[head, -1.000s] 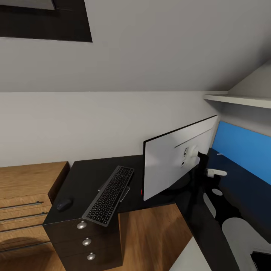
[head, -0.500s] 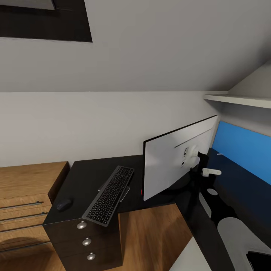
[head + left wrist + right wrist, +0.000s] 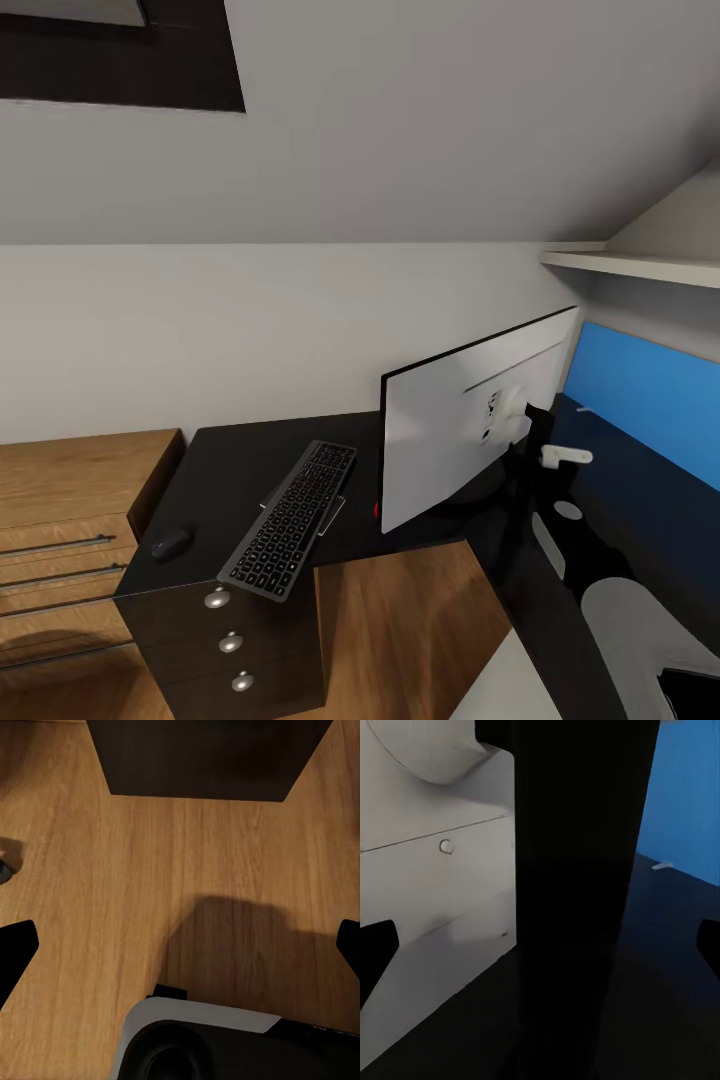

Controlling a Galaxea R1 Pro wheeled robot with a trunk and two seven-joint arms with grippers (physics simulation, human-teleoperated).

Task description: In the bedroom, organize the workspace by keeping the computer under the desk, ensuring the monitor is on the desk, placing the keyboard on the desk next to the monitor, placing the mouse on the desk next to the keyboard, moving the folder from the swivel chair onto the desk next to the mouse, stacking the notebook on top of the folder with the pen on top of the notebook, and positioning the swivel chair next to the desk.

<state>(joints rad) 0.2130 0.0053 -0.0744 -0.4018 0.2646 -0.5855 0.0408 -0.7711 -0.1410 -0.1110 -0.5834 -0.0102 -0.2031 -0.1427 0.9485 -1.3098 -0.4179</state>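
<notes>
Straddling the monitor (image 3: 450,440) stand with right jaws apart, unclamped; nudged only slightly versus half a second ago, so probably still lining up. Upright on worktop (image 3: 230,470), keyboard (image 3: 290,520) beside monitor. Left jaws apart over floor (image 3: 150,870).

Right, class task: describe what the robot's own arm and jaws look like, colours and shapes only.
The right arm is glossy black with rounded pale grey shells and a small white bar-shaped part further along. In both wrist views the jaws are plain black pointed tips. No cables or markings can be made out.
</notes>
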